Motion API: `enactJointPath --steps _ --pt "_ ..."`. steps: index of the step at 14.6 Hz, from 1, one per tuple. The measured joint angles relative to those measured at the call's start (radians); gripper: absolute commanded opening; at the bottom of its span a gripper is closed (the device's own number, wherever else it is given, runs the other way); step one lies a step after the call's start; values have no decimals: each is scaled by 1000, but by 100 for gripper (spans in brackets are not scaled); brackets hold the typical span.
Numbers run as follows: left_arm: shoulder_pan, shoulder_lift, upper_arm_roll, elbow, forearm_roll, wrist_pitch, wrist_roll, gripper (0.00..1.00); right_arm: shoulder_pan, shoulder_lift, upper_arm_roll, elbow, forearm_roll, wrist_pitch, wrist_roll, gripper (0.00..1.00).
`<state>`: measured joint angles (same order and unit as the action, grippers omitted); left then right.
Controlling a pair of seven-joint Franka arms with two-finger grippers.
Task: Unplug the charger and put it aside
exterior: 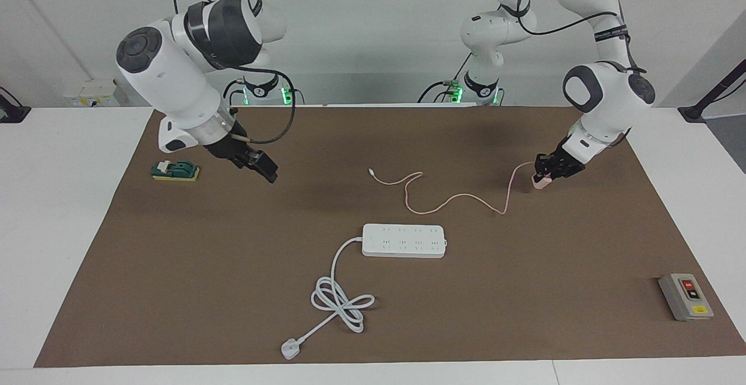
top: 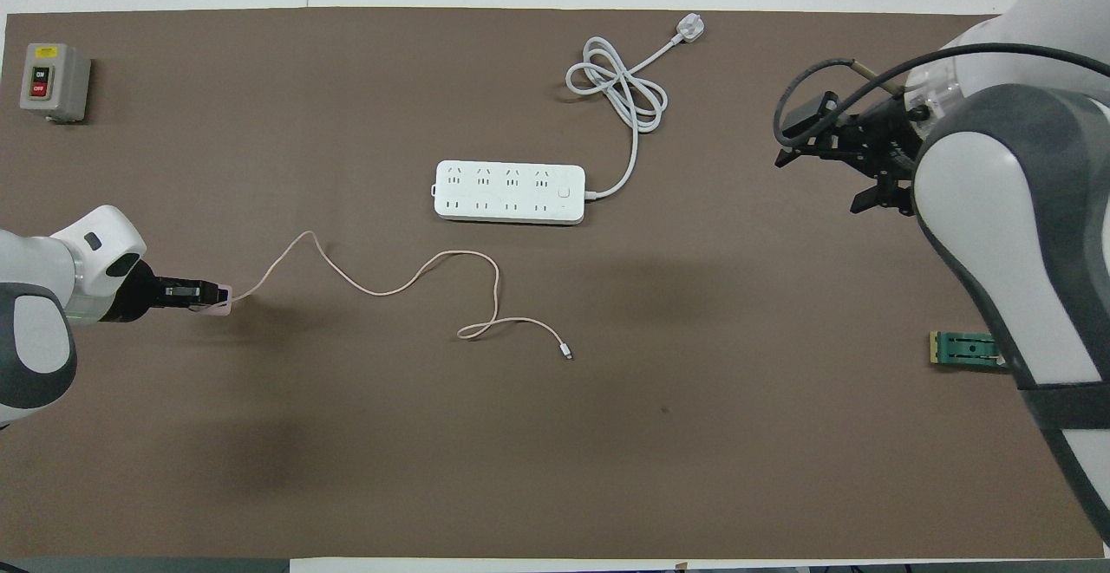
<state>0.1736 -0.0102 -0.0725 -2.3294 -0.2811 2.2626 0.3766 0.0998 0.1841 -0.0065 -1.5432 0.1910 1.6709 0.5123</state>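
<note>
The charger is a small pale pink cube, out of the white power strip. My left gripper is shut on it and holds it low over the mat toward the left arm's end; I cannot tell whether it touches the mat. In the overhead view the charger sits at the left gripper's tips. Its thin pink cable trails loose across the mat, nearer to the robots than the power strip. My right gripper hangs open and empty over the mat at the right arm's end, also seen in the overhead view.
The strip's thick white cord lies coiled farther from the robots, with its plug near the mat's edge. A grey switch box sits at the left arm's end. A green block lies at the right arm's end.
</note>
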Motion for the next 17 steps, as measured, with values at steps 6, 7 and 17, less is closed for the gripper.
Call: enactJointPath --steps 6,7,17 --pt "31 -5 12 -39 0 35 14 100 -68 -111 -1 1 -196 -58 -514 100" --pt "54 -6 14 -36 26 34 18 100 -76 -132 -1 1 -203 -75 -557 100" --pt "91 -10 -5 436 206 -427 -268 100 -150 -267 2 0 -206 -296 -598 100"
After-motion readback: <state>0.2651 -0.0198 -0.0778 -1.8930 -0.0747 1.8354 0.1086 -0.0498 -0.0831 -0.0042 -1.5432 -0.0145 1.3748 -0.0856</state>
